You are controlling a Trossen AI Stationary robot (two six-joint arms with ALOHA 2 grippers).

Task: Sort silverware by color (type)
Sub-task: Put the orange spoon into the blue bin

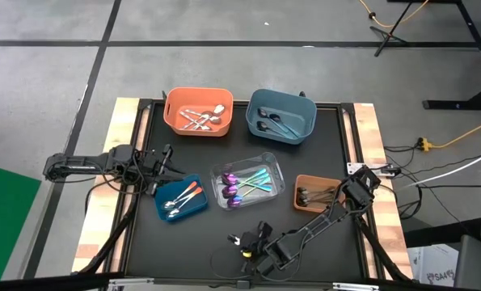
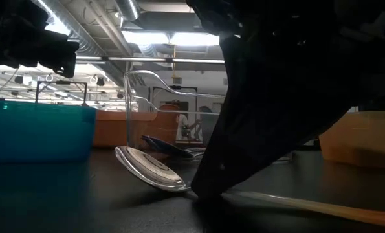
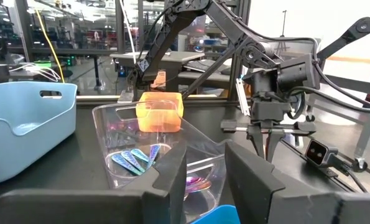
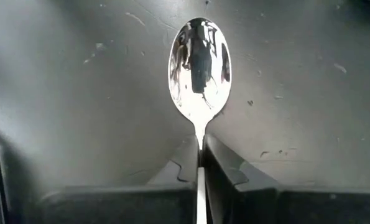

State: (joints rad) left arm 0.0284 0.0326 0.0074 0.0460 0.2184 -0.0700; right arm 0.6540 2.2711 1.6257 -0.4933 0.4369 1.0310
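Pinching the silver spoon's (image 4: 199, 68) neck, the right end effector (image 4: 200, 163) presses together; bowl juts forward on the table (image 4: 79, 93).

Silver spoon (image 4: 200, 65): the handle runs between the right gripper's (image 4: 200, 163) closed fingers and is cut off by the right wrist picture's lower edge. Low view: the dark arm covers the spoon's neck (only the bowl (image 2: 150, 169) and a handle turning orange towards its end show). High view: pieces in the brown bin (image 1: 316, 195) are too small to tell spoon from fork. Left wrist view: the blue bin (image 3: 20, 127) is cropped at the edge.
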